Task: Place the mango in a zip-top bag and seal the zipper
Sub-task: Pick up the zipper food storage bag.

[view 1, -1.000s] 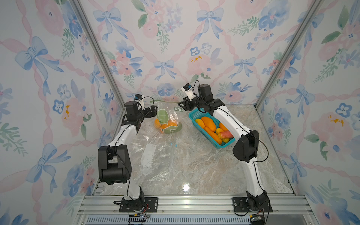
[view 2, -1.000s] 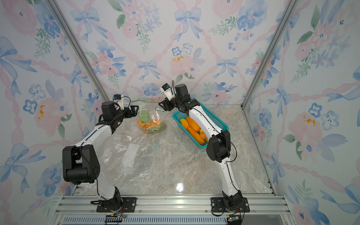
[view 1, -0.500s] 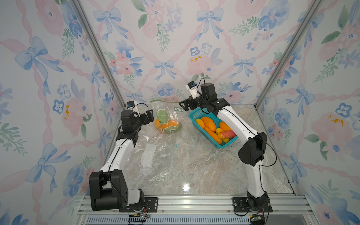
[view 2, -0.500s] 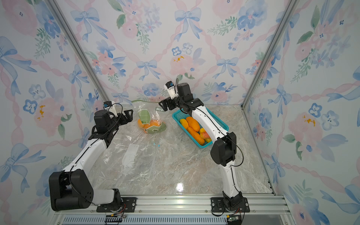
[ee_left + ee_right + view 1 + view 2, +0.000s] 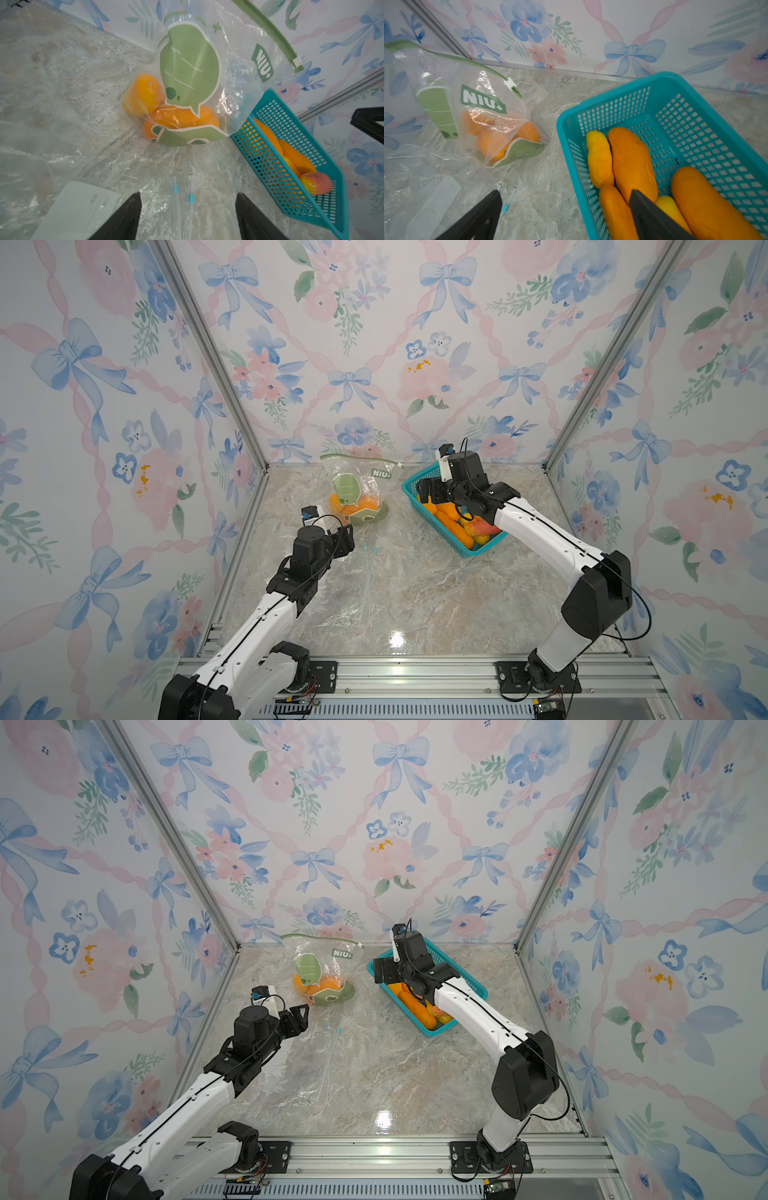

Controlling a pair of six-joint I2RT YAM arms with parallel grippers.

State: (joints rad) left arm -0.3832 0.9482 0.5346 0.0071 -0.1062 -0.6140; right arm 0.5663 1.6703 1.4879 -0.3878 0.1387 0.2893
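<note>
Shows a marble bench (image 5: 415,593) boxed in by floral walls (image 5: 374,344), bare and open toward the front edge. Finds, left to right, the left gripper (image 5: 188,195) parted and empty above flat clear bags (image 5: 62,145), the zip-top bag (image 5: 361,489) upright near the back edge with mangoes (image 5: 143,93) inside, then the right gripper (image 5: 428,491) spread wide, empty, straddling the teal basket (image 5: 610,104) rim. Catches a reddish mango (image 5: 315,182) in the basket from the left wrist, outside the right wrist's frame.

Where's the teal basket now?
In a top view, the teal basket sits back right on the table, beside the zip-top bag, under the right gripper.
</note>
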